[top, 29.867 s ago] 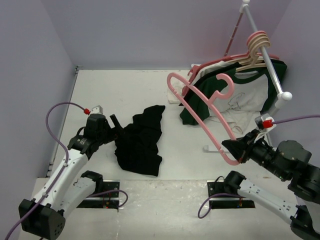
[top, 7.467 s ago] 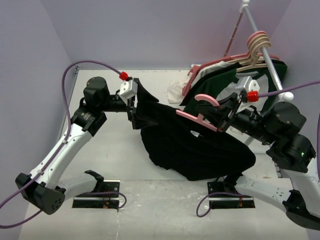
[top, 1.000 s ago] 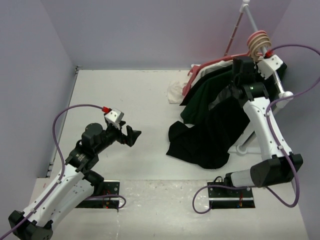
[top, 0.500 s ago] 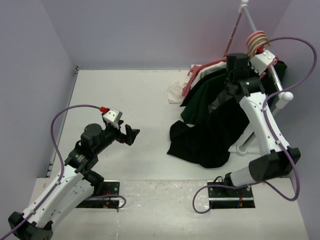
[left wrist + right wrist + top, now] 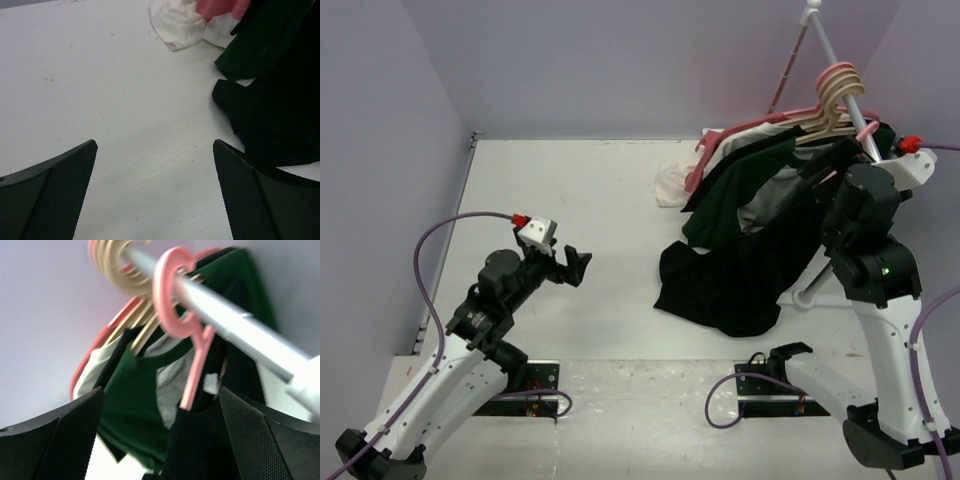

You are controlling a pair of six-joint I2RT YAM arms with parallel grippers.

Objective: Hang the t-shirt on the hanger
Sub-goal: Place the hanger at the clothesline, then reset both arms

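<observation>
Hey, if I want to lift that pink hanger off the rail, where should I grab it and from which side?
Probably grip the hanger at its straight neck just under the hook. That part is thin, bare and hangs nearly upright, while the t-shirt covers the shoulders below. Come in from the right wrist camera's side, beneath the rail, with the jaws either side of the neck.

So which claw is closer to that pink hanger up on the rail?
The right one. The right gripper sits open just below the pink hanger hooked on the rail; the left gripper hangs far off over the table.
</observation>
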